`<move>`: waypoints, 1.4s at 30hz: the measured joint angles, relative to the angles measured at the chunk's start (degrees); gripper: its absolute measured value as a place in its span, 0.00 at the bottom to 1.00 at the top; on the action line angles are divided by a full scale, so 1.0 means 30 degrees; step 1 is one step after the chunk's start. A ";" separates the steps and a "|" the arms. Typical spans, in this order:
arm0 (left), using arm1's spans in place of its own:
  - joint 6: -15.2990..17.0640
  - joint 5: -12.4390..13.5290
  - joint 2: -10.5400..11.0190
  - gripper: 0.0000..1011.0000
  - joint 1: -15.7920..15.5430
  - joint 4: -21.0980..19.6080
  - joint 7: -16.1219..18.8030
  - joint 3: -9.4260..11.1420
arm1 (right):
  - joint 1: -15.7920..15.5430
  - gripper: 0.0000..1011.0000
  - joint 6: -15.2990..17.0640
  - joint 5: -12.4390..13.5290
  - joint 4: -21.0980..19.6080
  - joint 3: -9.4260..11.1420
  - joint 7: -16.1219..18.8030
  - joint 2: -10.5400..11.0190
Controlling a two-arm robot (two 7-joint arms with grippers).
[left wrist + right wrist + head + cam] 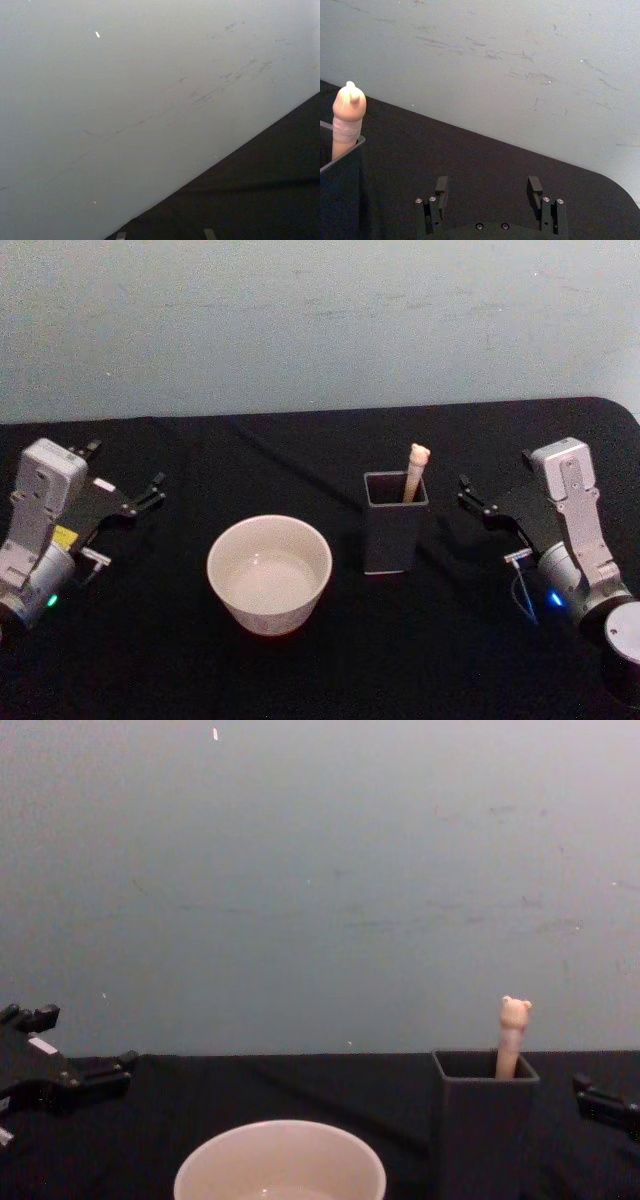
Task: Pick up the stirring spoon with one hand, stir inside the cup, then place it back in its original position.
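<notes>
The stirring spoon (416,471) is seen standing in the dark holder (394,523), right of centre on the black surface (300,450). Its long axis runs near upright, leaning slightly so the bear head (515,1011) sits toward the far right corner of the holder. Only the top part clears the rim.

The right gripper (474,494) is parked to the right of the holder, near but apart from it, jaws spread and nothing held. From it the spoon lies to the left, roughly level in depth. In the right wrist view the spoon head (349,102) is seen off to one side of the spread fingers (535,186), not between them.

The left gripper (148,493) is parked at the far left, well apart from the holder, with the cup (269,573) lying between it and the spoon. Its jaws look released and empty, though they are small in the head view.

Judgement: the right arm is the nearer one. A sideways approach to the left is called for, closing on the exposed top part above the rim, then a lift along the stem axis.

Hidden or unclear:
- The lower stem is inside the holder, so how deep it goes cannot be told.
- The near part of the cup is cut off in the chest view.
- Whether the cup holds anything cannot be told.
- In the left wrist view, wall and surface are seen.
</notes>
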 joint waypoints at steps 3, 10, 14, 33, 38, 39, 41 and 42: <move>-0.0001 0.0000 -0.0001 0.99 0.0002 0.0000 0.0000 0.0000 | 0.0000 0.99 -0.0008 0.0000 -0.0005 0.0000 -0.0004 -0.0001; -0.0001 0.0001 -0.0001 0.99 0.0001 0.0000 0.0000 0.0000 | 0.0000 0.99 -0.0017 0.0000 -0.0015 0.0001 -0.0011 -0.0001; -0.0001 0.0000 -0.0001 0.99 0.0001 0.0000 0.0000 -0.0001 | -0.0001 0.99 -0.0017 0.0000 -0.0017 0.0001 -0.0012 0.0000; -0.0001 0.0000 -0.0001 0.99 0.0001 0.0000 0.0000 0.0000 | 0.0000 0.99 -0.0015 0.0000 -0.0016 0.0001 -0.0012 -0.0001; -0.0001 0.0000 -0.0001 0.99 0.0001 0.0000 0.0000 0.0000 | -0.0001 0.99 -0.0015 0.0000 -0.0015 0.0001 -0.0013 -0.0001; -0.0001 0.0000 -0.0001 0.99 0.0000 0.0000 0.0000 0.0000 | 0.0000 0.99 -0.0015 0.0000 -0.0016 0.0001 -0.0013 -0.0001; -0.0001 0.0000 -0.0001 0.99 0.0001 0.0000 0.0001 0.0000 | -0.0001 0.99 -0.0015 0.0001 -0.0016 0.0001 -0.0012 -0.0001; -0.0001 0.0000 0.0000 0.99 0.0001 0.0000 0.0000 0.0000 | 0.0000 0.99 -0.0015 0.0000 -0.0015 0.0001 -0.0013 -0.0002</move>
